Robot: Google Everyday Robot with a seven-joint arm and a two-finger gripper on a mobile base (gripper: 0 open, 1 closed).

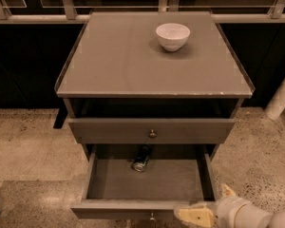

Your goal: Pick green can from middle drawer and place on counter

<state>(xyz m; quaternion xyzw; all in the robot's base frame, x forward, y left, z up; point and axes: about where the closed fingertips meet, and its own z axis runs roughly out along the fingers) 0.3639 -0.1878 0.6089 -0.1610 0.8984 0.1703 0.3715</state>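
Note:
The green can [142, 158] lies on its side at the back of the open middle drawer [152, 183], just under the drawer above, left of the middle. The drawer is pulled out toward me, its front knob at the bottom edge of the view. The counter [128, 61] is the flat grey-brown top of the cabinet. My gripper [194, 216] is pale and sits at the bottom right, at the drawer's front right corner, well apart from the can and holding nothing I can see.
A white bowl [172, 36] stands on the counter at the back right. The drawer above [152, 133] is nearly shut, with a dark open slot over it. A white post [281, 99] stands to the right on the speckled floor. A railing runs behind.

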